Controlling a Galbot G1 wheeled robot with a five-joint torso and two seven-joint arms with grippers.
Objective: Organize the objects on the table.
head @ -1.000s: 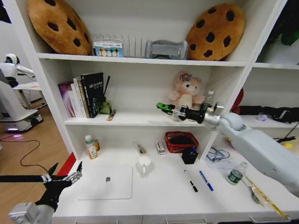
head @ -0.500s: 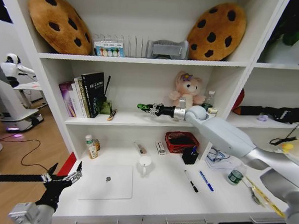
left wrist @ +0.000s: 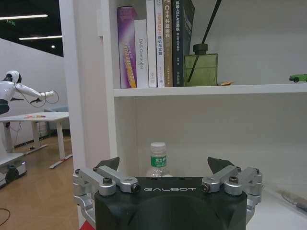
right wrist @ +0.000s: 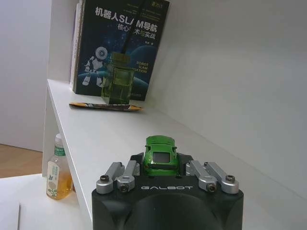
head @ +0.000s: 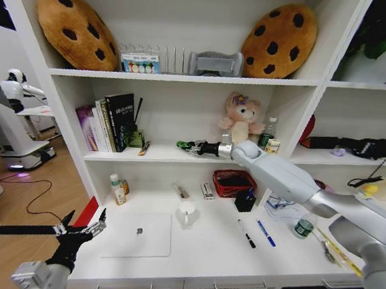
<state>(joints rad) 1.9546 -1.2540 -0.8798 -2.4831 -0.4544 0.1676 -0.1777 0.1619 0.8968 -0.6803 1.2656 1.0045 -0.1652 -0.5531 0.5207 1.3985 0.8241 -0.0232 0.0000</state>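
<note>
**Right tool holding green toy car at middle shelf; left tool idling off bench corner**

We are observing the right tool [head: 185, 145] reaching out over the middle shelf [head: 167, 155], at roughly 12 o'clock from the laptop. Its fingers are clamped together on the green toy car [right wrist: 160, 154], which is sitting between them just above the shelf surface in the right wrist view. Ahead of the car, at the far end of that shelf, a green diffuser bottle [right wrist: 118, 81] is standing against a dark book [right wrist: 125, 43], with a thin orange-tipped stick [right wrist: 105, 107] lying before it.

We are noting the left tool [head: 80, 230] hanging off the bench's [head: 239, 262] near left corner, at 9 o'clock from the silver laptop [head: 138, 235], its fingers [left wrist: 106, 165] spread apart and holding nothing.

On the bench, the laptop is lying closed. A white mug [head: 186, 213] is standing just behind it at 1 o'clock. Two pens [head: 256, 233] are lying side by side at 3 o'clock from the laptop, and a small green-labelled bottle [head: 302, 227] is standing beyond them. A second bottle [head: 117, 190] is standing at the back left of the bench.
</note>
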